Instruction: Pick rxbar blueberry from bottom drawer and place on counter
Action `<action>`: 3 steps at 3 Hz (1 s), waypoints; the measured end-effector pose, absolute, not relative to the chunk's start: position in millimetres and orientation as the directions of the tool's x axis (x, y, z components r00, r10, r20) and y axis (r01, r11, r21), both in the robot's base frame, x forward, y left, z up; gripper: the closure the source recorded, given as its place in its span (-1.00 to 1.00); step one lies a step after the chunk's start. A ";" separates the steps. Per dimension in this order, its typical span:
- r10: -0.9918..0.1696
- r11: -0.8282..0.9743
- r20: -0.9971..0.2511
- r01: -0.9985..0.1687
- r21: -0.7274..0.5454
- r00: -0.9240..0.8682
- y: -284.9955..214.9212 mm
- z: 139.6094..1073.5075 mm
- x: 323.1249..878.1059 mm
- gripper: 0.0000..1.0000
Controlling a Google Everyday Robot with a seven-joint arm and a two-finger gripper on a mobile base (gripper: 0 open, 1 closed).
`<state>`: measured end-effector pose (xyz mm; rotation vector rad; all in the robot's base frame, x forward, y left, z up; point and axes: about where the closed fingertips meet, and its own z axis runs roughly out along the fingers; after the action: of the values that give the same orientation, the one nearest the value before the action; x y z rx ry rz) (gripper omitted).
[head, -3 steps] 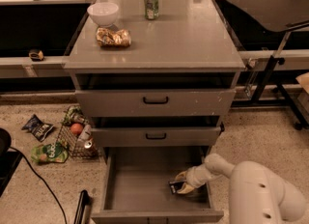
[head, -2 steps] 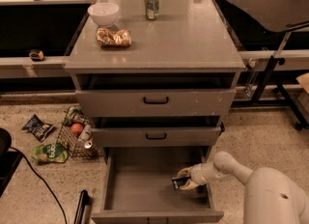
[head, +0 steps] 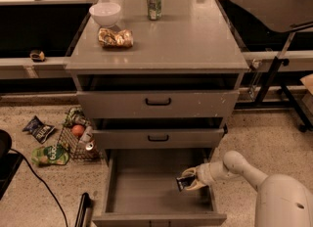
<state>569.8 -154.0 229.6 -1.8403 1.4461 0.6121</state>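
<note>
The bottom drawer is pulled open, a grey tray with a bare floor. My gripper is inside it at the right side, shut on the rxbar blueberry, a small dark bar held a little above the drawer floor. My white arm reaches in from the lower right. The counter is the flat grey top of the cabinet above.
On the counter stand a white bowl, a golden-brown snack bag and a green can. The two upper drawers stick out slightly. A wire basket and chip bags lie on the floor left.
My gripper has lifted the dark bar off the drawer floor and drawn a little toward the right wall. My arm has moved mostly upward.
</note>
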 end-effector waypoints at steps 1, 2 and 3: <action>-0.641 -0.143 -0.711 -0.955 -0.259 0.289 -150.0 255.8 566.8 1.00; -0.693 -0.109 -0.665 -0.953 -0.284 0.278 -159.0 326.6 567.9 1.00; -0.743 -0.062 -0.631 -0.962 -0.266 0.222 -160.4 391.1 554.9 1.00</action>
<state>554.9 -160.4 391.1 -1.8568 1.5730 0.4362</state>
